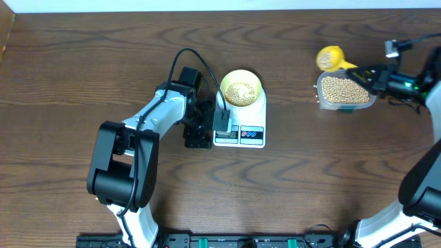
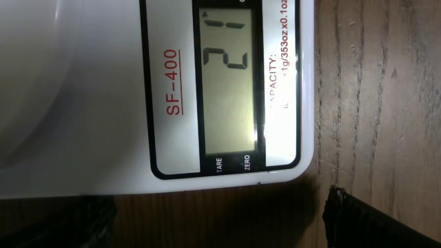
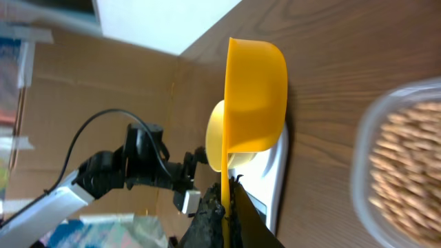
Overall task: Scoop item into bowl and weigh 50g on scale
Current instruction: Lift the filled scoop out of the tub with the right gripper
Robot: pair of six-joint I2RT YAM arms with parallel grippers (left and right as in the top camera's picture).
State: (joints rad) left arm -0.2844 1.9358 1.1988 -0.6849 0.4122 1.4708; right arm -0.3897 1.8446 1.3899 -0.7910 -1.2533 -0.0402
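Observation:
The white scale [image 1: 249, 117] carries the pale yellow bowl [image 1: 241, 88], which holds tan beans [image 1: 240, 91]. My left gripper [image 1: 209, 132] is open and empty at the scale's left edge beside the display. In the left wrist view the scale [image 2: 89, 83] fills the frame, its display [image 2: 231, 83] reads about 21, and my fingers [image 2: 220, 227] straddle bare table. My right gripper [image 1: 375, 74] is shut on the handle of a yellow scoop [image 1: 331, 58] held above the clear tub of beans [image 1: 343, 90]. The right wrist view shows the scoop [image 3: 255, 96] in my fingers [image 3: 231, 207]; its inside is hidden.
The clear tub [image 3: 406, 158] is blurred at the right in the right wrist view, with the bowl [image 3: 215, 138], scale [image 3: 275, 172] and left arm [image 3: 103, 172] beyond the scoop. A dark wood table [image 1: 310, 179] extends all around. The left arm's cable [image 1: 200, 58] loops near the bowl.

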